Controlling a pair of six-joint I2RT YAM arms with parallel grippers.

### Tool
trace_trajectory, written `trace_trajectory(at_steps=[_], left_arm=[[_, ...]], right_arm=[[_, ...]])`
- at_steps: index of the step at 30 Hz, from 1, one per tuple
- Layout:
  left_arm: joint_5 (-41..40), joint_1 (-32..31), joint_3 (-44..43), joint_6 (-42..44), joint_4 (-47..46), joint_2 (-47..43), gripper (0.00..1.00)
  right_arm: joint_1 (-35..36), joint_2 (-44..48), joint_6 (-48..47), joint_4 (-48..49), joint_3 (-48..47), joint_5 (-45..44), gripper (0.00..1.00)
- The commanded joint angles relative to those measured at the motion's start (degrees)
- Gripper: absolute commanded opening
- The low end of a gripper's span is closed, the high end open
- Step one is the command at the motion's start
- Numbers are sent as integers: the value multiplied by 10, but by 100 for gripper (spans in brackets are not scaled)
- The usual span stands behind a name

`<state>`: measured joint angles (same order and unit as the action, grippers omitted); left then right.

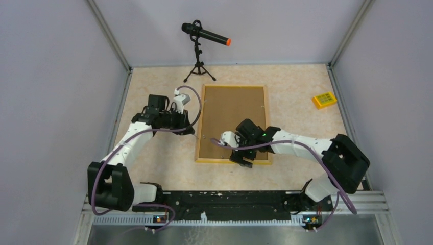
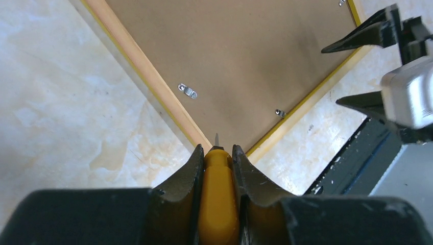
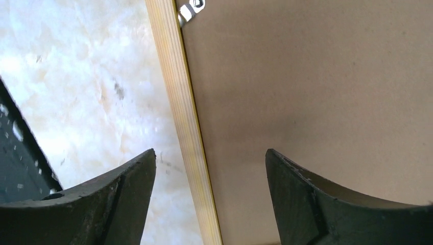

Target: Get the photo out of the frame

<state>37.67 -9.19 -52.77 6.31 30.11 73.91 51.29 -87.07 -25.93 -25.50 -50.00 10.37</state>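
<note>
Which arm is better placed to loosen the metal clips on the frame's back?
Probably left: the left gripper holds a yellow-handled tool, tip near a clip on the frame. The right gripper is open and empty over its edge.

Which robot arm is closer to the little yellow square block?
Right. The right fingers hang over the near edge of the brown-backed wooden picture frame, left of the small yellow square block. The left fingers are beside the frame's left edge, farther away.

The frame (image 1: pixel 233 124) has a brown back, pale wood edge and yellow lip. The bench (image 1: pixel 296 87) is cream-marbled; the tool (image 2: pixel 218 194) handle is yellow.
</note>
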Motion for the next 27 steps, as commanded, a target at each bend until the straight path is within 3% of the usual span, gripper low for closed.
trace_trajectory(at_steps=[1, 5, 12, 20, 27], left_arm=[[29, 20, 4, -10, 21, -24, 0], [22, 40, -2, -17, 31, -22, 0], [1, 52, -5, -49, 17, -7, 0], [-5, 52, -62, -13, 17, 28, 0], [-19, 52, -80, 6, 8, 28, 0]], right_arm=[[-26, 64, -55, -66, -19, 51, 77], [-113, 63, -38, -113, -75, 95, 79], [-274, -90, -27, -150, -263, 116, 77], [-365, -234, 97, -125, -420, 53, 74], [-388, -317, 169, -104, -477, -13, 72]])
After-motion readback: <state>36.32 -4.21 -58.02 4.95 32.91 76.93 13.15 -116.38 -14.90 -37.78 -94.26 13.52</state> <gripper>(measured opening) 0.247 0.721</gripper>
